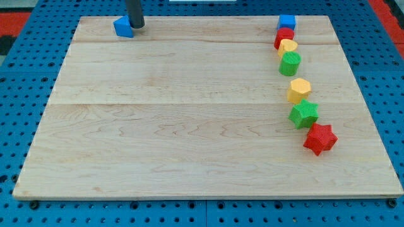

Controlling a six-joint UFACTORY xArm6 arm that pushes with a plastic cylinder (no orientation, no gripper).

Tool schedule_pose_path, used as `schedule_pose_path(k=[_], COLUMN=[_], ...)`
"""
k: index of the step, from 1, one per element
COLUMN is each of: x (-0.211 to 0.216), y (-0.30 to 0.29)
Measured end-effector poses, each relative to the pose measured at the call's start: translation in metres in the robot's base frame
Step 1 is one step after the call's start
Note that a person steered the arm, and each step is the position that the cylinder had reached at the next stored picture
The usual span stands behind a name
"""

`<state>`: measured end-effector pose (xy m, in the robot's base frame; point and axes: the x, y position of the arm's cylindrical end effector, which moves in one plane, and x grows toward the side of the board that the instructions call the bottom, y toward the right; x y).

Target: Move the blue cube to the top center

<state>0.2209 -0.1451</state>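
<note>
One blue cube (287, 22) (top right) sits well apart from my tip (137, 26)

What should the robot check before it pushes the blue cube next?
1. Blue cube in sight, at the board's top right corner: ok.
2. My tip beside the cube: not ok; it sits far off at the view's top left, next to another blue block.
3. Top centre of the wooden board free: ok.
4. Red block touches the cube from below: ok.
5. Cube at the goal: not ok.
</note>
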Motion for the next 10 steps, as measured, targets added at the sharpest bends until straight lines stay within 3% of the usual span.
schedule_pose_path(k=[1, 3, 7, 10], x=[0.010, -0.012, -0.015, -0.024], y=[0.013, 0.098, 0.102, 0.277])
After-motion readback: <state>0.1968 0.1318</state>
